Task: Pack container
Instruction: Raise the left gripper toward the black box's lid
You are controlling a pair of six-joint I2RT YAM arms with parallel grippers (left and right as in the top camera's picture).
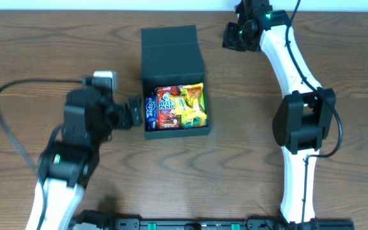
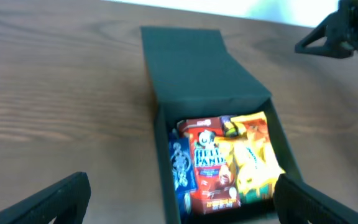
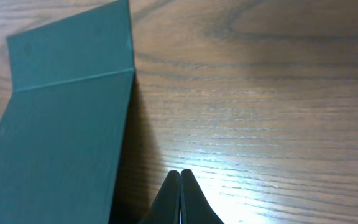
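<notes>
Our left gripper [image 1: 135,114] has its fingers wide apart. It hovers just beside the left wall of the box [image 1: 177,133], and from its own camera we look between the fingers straight into the box. We cannot tell if a finger touches the wall. Our right gripper [image 3: 180,178] has its fingers pressed together on nothing. It is low over the table [image 3: 278,93], near the right edge of the lid [image 3: 67,112].

The box stands in the middle of the table, between the two arms. It is open, the lid is folded back on the far side, and the packets [image 1: 177,105] fill it closely, side by side.

We judge that the packing is almost done and the lid is what remains. The box is light cardboard. If the right gripper pushes the lid from the side, the whole box may slide or turn. The left gripper, open as it is now, will not stop this. The packets also seem to stand high, so the lid may catch on them and spring back.
</notes>
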